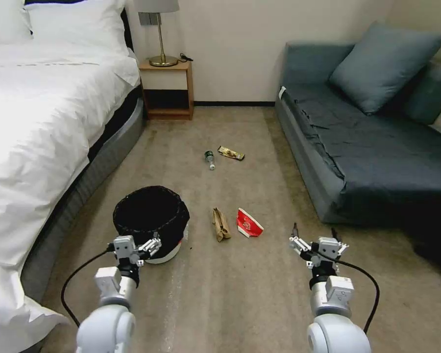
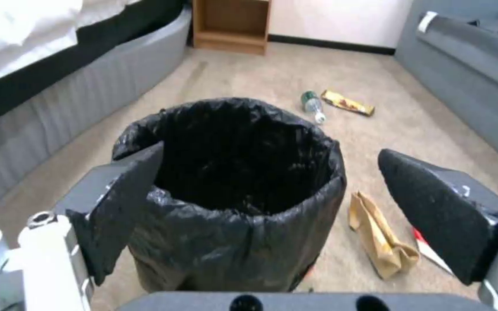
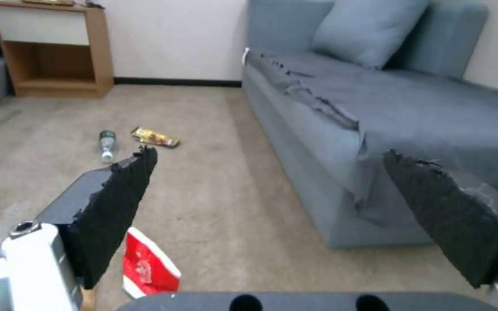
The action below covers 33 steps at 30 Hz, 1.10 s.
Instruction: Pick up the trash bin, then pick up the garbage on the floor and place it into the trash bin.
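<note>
Carpet, plain beige (image 1: pixel 240 289), runs between a white bed (image 1: pixel 44 113) on your left and a grey-blue sofa (image 1: pixel 372 147) on your right, with one wooden nightstand (image 1: pixel 167 88) and its lamp (image 1: pixel 160 34) against the far wall.

One trash bin (image 1: pixel 151 220) stands on the floor near the bed, white, lined with a crinkled black bag draped over the rim. Your left tool (image 1: pixel 138 247) hovers just at its near side, spread wide and holding nothing. In the left wrist view the left finger pad (image 2: pixel 123 207) overlaps the near left of the rim, while the other pad sits well out to the bin's right over bare carpet.

The step in hand looks like picking up the bin. Shift the left tool so one pad goes inside the rim and one outside, then pinch wall and bag together. Grip the rigid wall, since the loose bag alone would likely slip, and lift straight so the bin stays upright.

Your right tool (image 1: pixel 317 246) hangs over the carpet near the sofa, also wide open and empty.

Four litter pieces lie on the floor: one crumpled tan paper strip (image 1: pixel 220 224) just right of the bin, one flattened red-and-white carton (image 1: pixel 248 223) beside it, and farther off, one gold snack wrapper (image 1: pixel 231 153) and one small green bottle (image 1: pixel 209 159) close together.
</note>
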Available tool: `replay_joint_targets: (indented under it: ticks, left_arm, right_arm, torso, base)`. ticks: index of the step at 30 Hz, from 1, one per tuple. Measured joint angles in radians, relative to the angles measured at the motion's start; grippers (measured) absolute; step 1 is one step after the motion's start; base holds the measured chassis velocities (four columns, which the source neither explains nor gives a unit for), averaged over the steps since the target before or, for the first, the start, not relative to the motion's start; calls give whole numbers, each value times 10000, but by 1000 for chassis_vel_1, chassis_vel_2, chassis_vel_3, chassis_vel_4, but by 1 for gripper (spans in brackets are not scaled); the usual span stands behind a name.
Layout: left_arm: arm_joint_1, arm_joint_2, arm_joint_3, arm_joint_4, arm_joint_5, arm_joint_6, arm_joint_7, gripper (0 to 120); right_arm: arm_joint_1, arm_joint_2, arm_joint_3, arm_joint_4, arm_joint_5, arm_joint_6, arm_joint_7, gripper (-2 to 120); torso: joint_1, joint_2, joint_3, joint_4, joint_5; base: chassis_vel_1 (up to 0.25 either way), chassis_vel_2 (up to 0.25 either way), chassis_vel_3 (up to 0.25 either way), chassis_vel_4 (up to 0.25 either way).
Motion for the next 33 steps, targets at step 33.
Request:
replay_joint_targets:
  ticks: [33]
  left_arm:
    - [-4471,2290,-474,3124,-5996,3198,-4228,100]
  right_arm:
    - [-420,-438,-526,-601,-714,664,-75,100]
  torso:
    - [0,0,1,-3,8]
  base:
    - [0,0,0,0]
